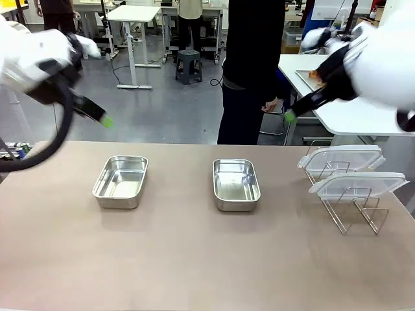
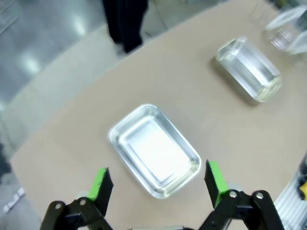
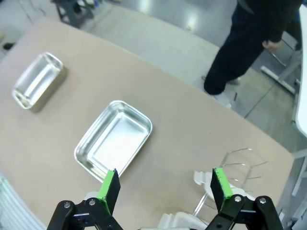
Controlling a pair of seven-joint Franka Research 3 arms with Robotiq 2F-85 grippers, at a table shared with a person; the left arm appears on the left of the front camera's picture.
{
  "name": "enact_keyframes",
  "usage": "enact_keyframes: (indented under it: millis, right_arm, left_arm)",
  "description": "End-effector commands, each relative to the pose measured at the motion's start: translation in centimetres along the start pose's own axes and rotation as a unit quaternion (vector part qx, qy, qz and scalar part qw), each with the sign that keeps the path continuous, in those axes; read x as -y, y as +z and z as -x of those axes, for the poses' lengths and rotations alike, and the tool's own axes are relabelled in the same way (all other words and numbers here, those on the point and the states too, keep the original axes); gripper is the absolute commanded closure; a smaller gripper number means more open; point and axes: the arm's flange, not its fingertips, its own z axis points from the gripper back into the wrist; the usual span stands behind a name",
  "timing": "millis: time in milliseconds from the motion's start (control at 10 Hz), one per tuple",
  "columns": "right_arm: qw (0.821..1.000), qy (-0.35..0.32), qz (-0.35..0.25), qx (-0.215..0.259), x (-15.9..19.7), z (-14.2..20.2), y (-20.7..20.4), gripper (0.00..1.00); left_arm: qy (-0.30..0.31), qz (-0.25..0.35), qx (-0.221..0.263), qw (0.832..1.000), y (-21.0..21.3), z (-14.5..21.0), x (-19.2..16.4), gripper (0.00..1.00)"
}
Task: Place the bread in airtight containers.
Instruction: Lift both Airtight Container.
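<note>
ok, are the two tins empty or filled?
Both empty: the left tin and the middle tin show only bare shiny steel inside.

floor [image 1: 162,116] grey, shiny | white desks [image 1: 133,13] at back | dark stool [image 1: 189,65] | tan tabletop [image 1: 194,259]

left tin [image 1: 120,181]: polished steel, glossy, smooth
right tin [image 1: 236,184]: same shiny steel, mirror-like floor
rear lid [image 1: 342,159]: clear plastic, glossy
front lid [image 1: 358,183]: clear plastic, faintly cloudy
wire rack [image 1: 354,211]: thin bright metal wire
table [image 1: 194,259]: matt tan top, smooth
</note>
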Motion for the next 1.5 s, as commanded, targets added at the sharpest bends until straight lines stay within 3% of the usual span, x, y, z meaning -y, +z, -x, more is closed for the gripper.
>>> enact_keyframes:
  millis: [0, 200, 400, 700, 1000, 1400]
  right_arm:
    - [0.995, 0.023, -0.084, 0.039, 5.9, 2.9, 4.0, 0.0]
    - [0.982, 0.048, -0.153, 0.097, 12.2, 8.3, 8.0, 0.0]
    - [0.97, 0.053, -0.186, 0.15, 16.5, 15.3, 9.8, 0.0]
    - [0.955, 0.063, -0.207, 0.202, 18.8, 22.0, 9.8, 0.0]
    - [0.955, 0.057, -0.209, 0.204, 19.2, 22.8, 9.2, 0.0]
    - [0.955, 0.054, -0.209, 0.203, 19.0, 23.8, 9.9, 0.0]
  left_arm:
    - [-0.012, 0.076, 0.017, 0.997, 2.9, 1.8, -7.1, 0.0]
    - [-0.019, 0.107, 0.065, 0.992, 6.0, 6.3, -12.6, 0.0]
    - [0.017, 0.115, 0.128, 0.985, 9.0, 12.3, -16.4, 0.0]
    - [-0.02, 0.117, 0.164, 0.979, 9.4, 17.2, -16.8, 0.0]
    - [-0.062, 0.14, 0.167, 0.974, 9.1, 17.2, -14.7, 0.0]
    - [-0.042, 0.134, 0.152, 0.978, 8.9, 17.2, -15.0, 0.0]
